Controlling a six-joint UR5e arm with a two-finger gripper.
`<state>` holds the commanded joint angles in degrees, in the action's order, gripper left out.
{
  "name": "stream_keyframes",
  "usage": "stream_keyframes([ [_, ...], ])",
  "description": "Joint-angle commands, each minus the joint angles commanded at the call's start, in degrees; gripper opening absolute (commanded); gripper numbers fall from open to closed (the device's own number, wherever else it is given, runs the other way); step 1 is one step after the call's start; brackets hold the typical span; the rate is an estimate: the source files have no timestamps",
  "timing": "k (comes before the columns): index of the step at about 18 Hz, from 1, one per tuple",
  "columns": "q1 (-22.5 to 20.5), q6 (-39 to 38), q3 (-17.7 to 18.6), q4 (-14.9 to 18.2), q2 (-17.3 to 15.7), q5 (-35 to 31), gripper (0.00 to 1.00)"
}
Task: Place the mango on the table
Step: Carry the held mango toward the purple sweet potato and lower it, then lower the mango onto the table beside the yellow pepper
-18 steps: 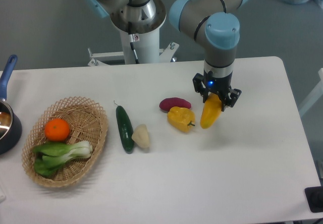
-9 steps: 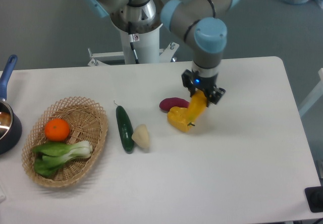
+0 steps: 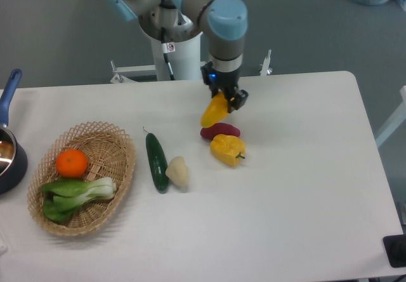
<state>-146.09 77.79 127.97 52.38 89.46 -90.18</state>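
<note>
Change over the last second: the tool (image 3: 223, 96) has travelled from right of centre, where it hung beside the yellow pepper (image 3: 228, 149), up and leftward to the upper middle of the frame. The mango (image 3: 214, 110) has gone with it, crossing over the pepper on the way. It is now above and just behind the purple vegetable (image 3: 219, 131), toward the back edge of the surface (image 3: 304, 193).

Tool state: clamped on the mango's upper end; the fruit hangs tilted below the fingers, its lower end toward the left.

Mango look: smooth skin, yellow-orange, elongated oval, narrowing toward the free end. No stem seen. It reads clearly apart from the lumpy pepper with its green stem just below.

Whether the mango's lower tip touches the surface I cannot tell; it appears to be carried just above it.

Meaning for the task, as a judgement: the fruit is still in transit, not yet set down. The shift suggests a drop spot behind the purple vegetable. Bare surface lies to the left of the mango, so lowering there looks feasible, though the purple vegetable sits close below.

Elsewhere: cucumber (image 3: 156, 161) and a pale wedge (image 3: 177, 171) at centre left; basket (image 3: 117, 145) at left holding an orange (image 3: 72, 163) and bok choy (image 3: 76, 193).
</note>
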Motion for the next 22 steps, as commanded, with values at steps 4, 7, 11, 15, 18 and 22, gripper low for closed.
stream_keyframes([
  [4, 3.7, -4.2, 0.3, -0.2, 2.1, -0.5, 0.34],
  [7, 4.1, -5.1, 0.6, -0.4, 2.6, -0.5, 0.34],
  [11, 3.7, -4.8, -2.1, -0.4, 3.4, -0.4, 0.34],
  [15, 2.1, -5.2, -6.2, -1.8, 8.3, -1.5, 0.34],
  [18, 1.6, -7.0, -10.0, -2.0, 12.0, -1.9, 0.34],
  [22, -2.1, -6.6, -12.5, -2.4, 12.9, -1.9, 0.34],
])
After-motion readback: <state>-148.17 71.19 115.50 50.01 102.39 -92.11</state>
